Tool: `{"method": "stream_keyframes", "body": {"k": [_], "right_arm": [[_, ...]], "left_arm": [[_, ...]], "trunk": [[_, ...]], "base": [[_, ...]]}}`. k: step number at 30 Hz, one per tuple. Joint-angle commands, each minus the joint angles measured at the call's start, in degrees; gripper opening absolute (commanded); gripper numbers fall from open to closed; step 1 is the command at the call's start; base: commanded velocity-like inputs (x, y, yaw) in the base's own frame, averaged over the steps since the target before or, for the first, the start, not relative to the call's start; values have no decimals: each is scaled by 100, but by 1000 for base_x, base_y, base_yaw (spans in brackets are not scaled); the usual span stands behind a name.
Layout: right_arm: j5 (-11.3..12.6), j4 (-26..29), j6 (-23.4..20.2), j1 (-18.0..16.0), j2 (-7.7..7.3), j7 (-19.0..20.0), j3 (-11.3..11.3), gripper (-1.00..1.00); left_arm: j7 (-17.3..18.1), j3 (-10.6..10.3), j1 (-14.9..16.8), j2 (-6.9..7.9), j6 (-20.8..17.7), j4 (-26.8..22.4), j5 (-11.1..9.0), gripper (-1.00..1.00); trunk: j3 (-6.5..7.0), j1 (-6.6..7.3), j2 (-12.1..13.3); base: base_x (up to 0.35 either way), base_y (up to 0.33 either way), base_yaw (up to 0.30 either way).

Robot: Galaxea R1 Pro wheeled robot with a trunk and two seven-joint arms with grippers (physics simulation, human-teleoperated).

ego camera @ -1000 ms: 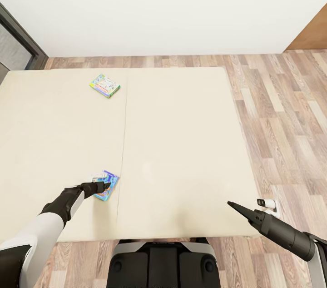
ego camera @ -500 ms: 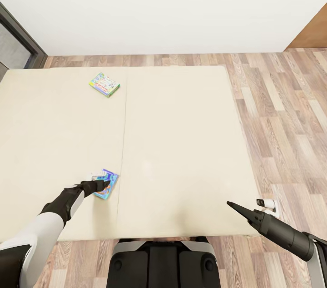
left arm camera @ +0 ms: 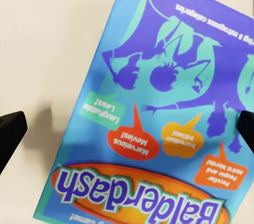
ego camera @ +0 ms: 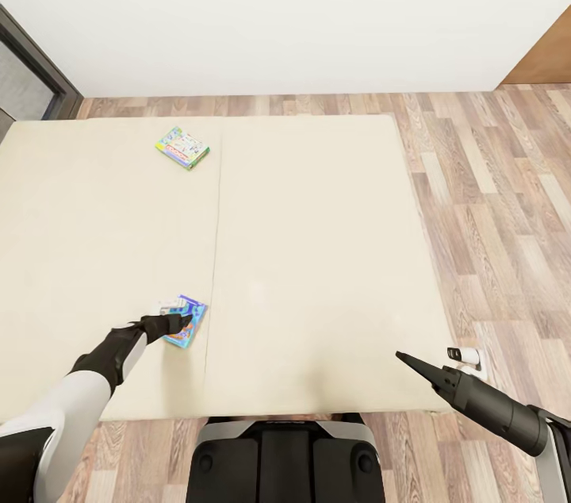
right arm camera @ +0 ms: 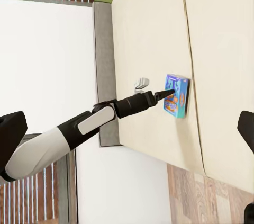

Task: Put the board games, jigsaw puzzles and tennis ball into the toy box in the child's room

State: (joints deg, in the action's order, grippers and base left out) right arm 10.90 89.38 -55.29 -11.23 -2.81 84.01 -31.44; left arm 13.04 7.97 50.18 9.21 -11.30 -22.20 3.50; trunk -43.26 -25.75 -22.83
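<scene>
Left gripper (ego camera: 181, 322) hovers right over the blue board game (ego camera: 185, 321), a "Balderdash" box lying flat on the bed (ego camera: 317, 249) near its front edge, just left of the seam between the two mattress pads. In the left wrist view the box (left arm camera: 159, 113) sits off to the right, reaching under the right one of the two dark fingertips (left arm camera: 10, 131), which stand wide apart at either side, so the jaws are spread with nothing held. The step in hand looks like the pick of this near box. To do it well the arm should centre over the box, then drop straight down until the fingers straddle the short width of the box, keep the box centred between them, then close on the side edges; the box lies skewed to the fingers, so a small wrist turn would help square the grip. The mattress is soft, so pressing too deep may tilt the box. Second board game (ego camera: 183, 147), pale green, lies far back on the left pad, well apart. Right gripper (ego camera: 406, 360) idles above the near right corner of the bed; its fingertips stand wide apart, open and empty.
</scene>
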Motion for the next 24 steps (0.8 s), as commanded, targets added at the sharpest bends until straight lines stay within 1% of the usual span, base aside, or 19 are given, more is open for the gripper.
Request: {"method": "stream_keyframes", "body": {"k": [1,2,6,8,10,11,16,24], "right_arm": [[9,1,-52,-2,0,11,-2,100],[9,1,-52,-2,-4,13,-2,100],[9,1,-52,-2,-12,15,-2,100],[9,1,-52,-2,-15,17,-2,100],[9,1,-52,-2,-15,18,-2,100],[9,1,-52,-2,-9,19,-2,100],[9,1,-52,-2,-15,19,-2,100],[9,1,-52,-2,-19,19,-2,100]], "left_arm": [[57,48,1,4,-39,-10,37,100],[72,47,1,51,-39,-7,32,100],[134,55,1,161,-43,-5,19,100],[332,65,1,266,-51,-4,14,100],[639,76,1,347,-61,-4,17,100],[739,76,1,372,-63,-4,18,100],[843,74,1,399,-64,-4,19,100],[900,73,1,413,-65,-4,16,100]], "trunk": [[-6,-3,-8],[-6,-3,-8],[-6,-3,-8],[-6,-3,-8],[-6,-3,-8],[-6,-3,-8],[-6,-3,-8],[-6,-3,-8]], "base": [[0,0,0],[0,0,0],[0,0,0],[0,0,0],[0,0,0],[0,0,0],[0,0,0],[0,0,0]]}}
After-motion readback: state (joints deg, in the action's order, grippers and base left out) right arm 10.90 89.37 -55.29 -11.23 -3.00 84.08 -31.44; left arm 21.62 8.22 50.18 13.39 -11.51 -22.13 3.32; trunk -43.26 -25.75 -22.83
